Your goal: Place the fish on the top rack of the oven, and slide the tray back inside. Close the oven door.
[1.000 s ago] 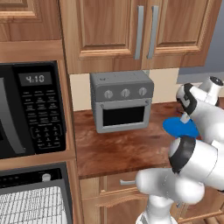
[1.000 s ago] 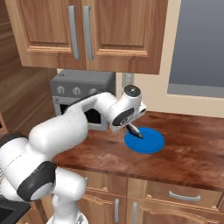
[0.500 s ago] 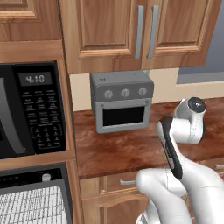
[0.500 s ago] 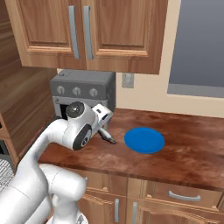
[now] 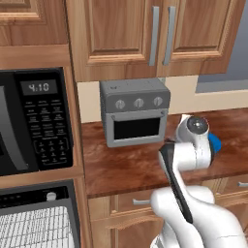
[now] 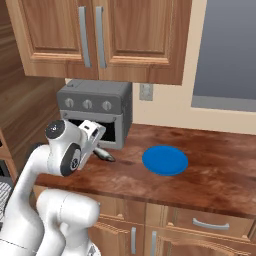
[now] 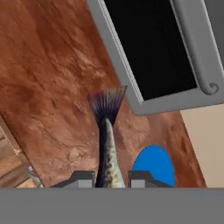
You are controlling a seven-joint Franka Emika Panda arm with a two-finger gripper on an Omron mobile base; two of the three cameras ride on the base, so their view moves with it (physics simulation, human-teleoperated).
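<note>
White arm folded over the wooden counter, elbow up, wrist turned down in front of the grey toaster oven. Gripper clamped on the fish, fingers pressed against both flanks of its speckled body, dark fanned tail pointing away from the hand. In the right base view, fish seen sticking out from under the wrist, just above the countertop, between the toaster oven and the blue plate. Plate flat on the counter, apart from the fish. Toaster oven's dark window close ahead of the hand. Lower left of the left base view: black microwave with keypad, and below it the silver wire top rack.
</note>
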